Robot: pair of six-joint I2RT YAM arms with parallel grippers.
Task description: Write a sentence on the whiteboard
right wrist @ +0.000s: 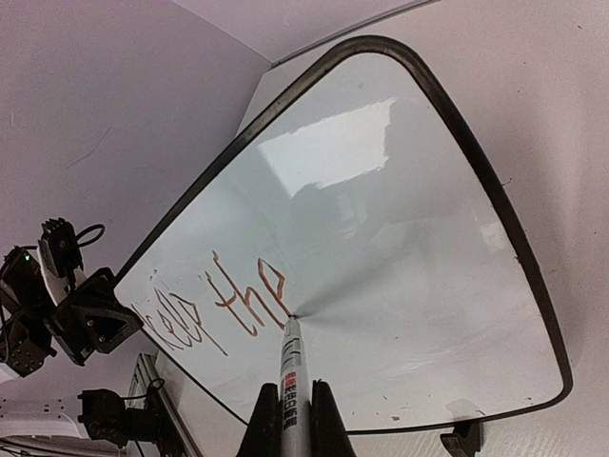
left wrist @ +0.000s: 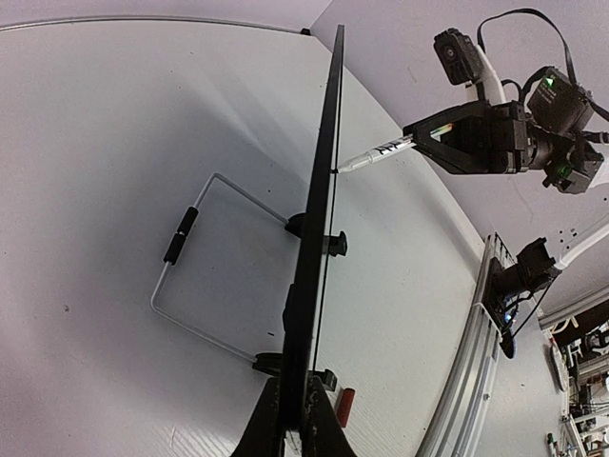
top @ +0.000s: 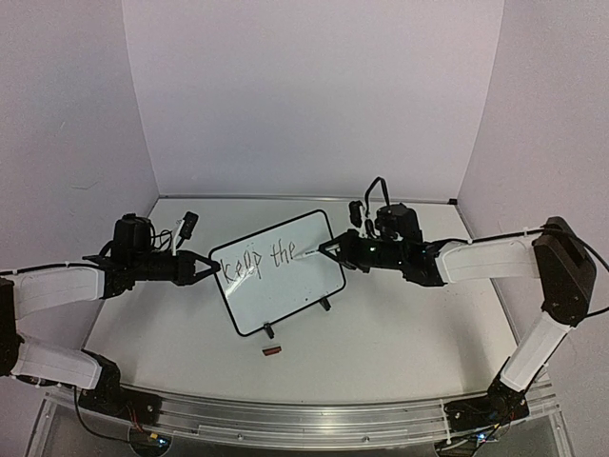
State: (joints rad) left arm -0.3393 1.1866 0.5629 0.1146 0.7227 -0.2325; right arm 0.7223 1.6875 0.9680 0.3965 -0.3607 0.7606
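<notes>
The whiteboard (top: 285,290) stands tilted on its two black feet in the middle of the table. One line of thin lettering (top: 257,259) on it reads "keep the". My left gripper (top: 211,268) is shut on the board's left rim; in the left wrist view the board (left wrist: 319,238) runs edge-on out of the fingers (left wrist: 324,428). My right gripper (top: 328,249) is shut on a grey marker (right wrist: 290,381). The marker's tip touches the board (right wrist: 400,248) at the bottom right of the last "e" (right wrist: 271,290).
A small red marker cap (top: 272,351) lies on the table in front of the board, near its front foot. The board's wire stand (left wrist: 205,267) rests on the table behind it. White walls enclose the table at the back and sides.
</notes>
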